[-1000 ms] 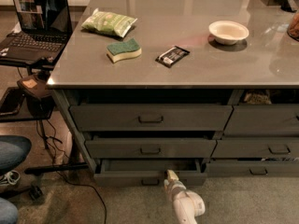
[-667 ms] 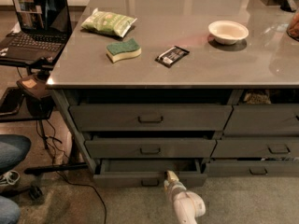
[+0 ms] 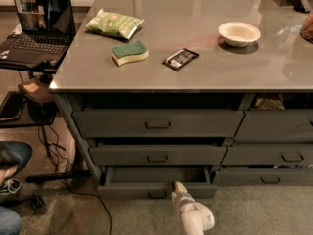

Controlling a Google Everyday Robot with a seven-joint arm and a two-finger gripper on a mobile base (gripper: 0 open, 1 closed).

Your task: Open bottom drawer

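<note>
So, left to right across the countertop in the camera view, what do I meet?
In order: green snack bag, green sponge, black packet, white bowl. The end effector is at the bottom drawer, right of its handle.

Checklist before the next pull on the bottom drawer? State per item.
1. Target: the bottom drawer is the one standing out, ok.
2. Travel: its front sits forward of the middle drawer with the inside only partly showing; fully open, not ok.
3. Position: gripper at the front's upper edge, right of the handle, ok.
4. Hold on the drawer: cannot tell.
5. Pull path: carpet before the front bare, ok.
</note>
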